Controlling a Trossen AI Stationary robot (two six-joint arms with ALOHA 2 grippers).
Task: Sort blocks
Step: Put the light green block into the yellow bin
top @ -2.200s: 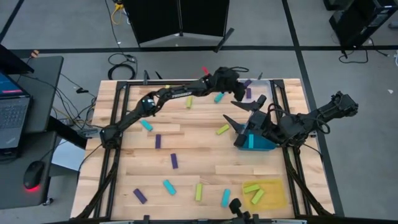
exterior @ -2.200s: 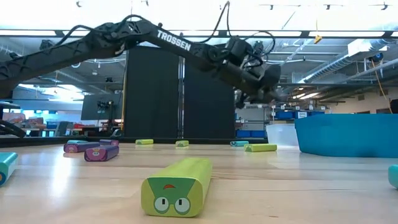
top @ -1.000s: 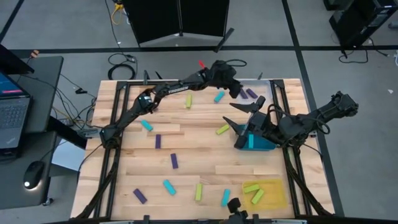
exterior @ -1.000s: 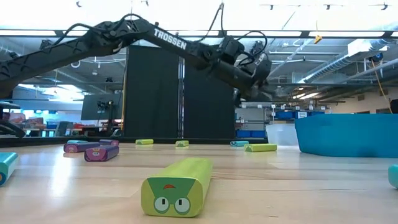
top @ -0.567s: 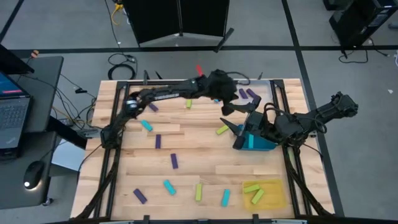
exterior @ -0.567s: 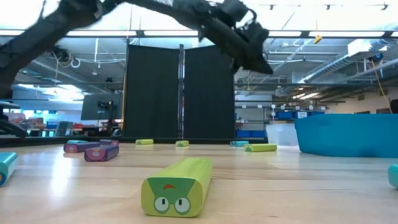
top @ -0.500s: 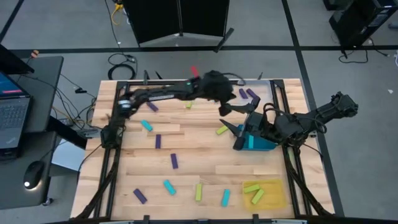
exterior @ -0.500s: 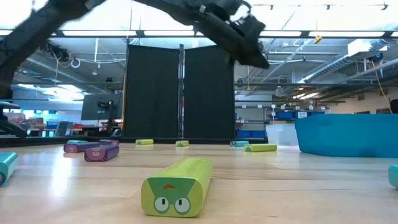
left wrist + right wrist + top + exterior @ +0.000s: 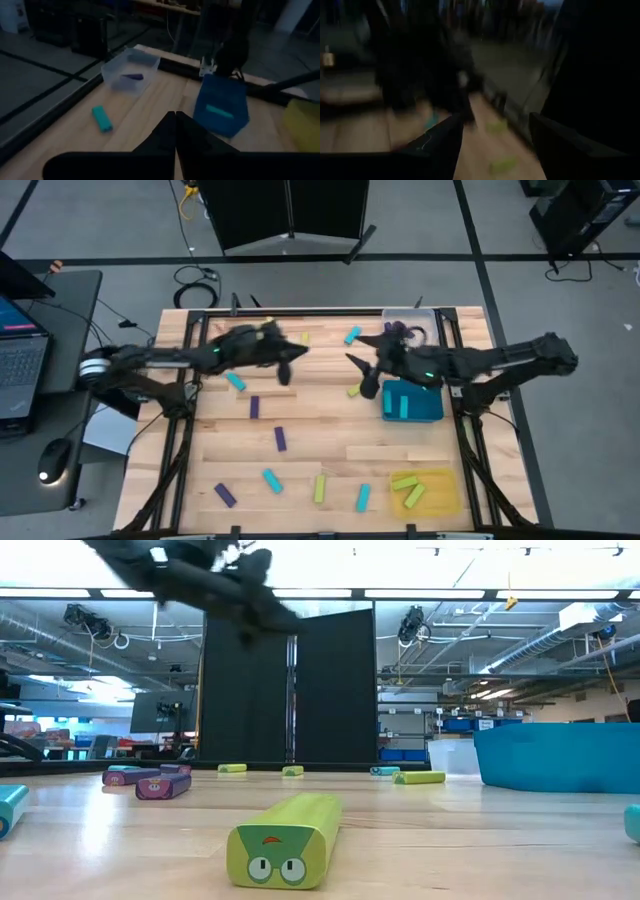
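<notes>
Count, high view. Loose on the table (image 9: 330, 430):
- cyan blocks (image 9: 352, 336): four, one at the far edge, one left of centre, two near the front edge.
- purple blocks (image 9: 281, 440): three, two left of centre, one at the front left.
- yellow-green blocks (image 9: 320, 488): four, two at the far edge, one at the front, one partly hidden under the right gripper (image 9: 357, 375).

Trays: three, all on the right side.
- The clear tray (image 9: 418, 317), far corner, holds at least one purple block; the exact count cannot be told.
- The teal tray (image 9: 425, 402), mid-right, holds two cyan blocks.
- The yellow tray (image 9: 440, 480), front corner, holds two yellow-green blocks.

Appearance: the blocks are short bars with rounded edges. In the low view the nearest yellow-green one shows a cartoon face with two round eyes on its end, and a purple one to the left has a face as well.

Left gripper (image 9: 296, 352): over the far-left part of the table, just beside a far yellow-green block, raised well above the surface in the low view. Fingers clenched together, nothing between them.

Right gripper: over the table's centre, just left of the teal tray. Fingers spread apart, grasping nothing.
</notes>
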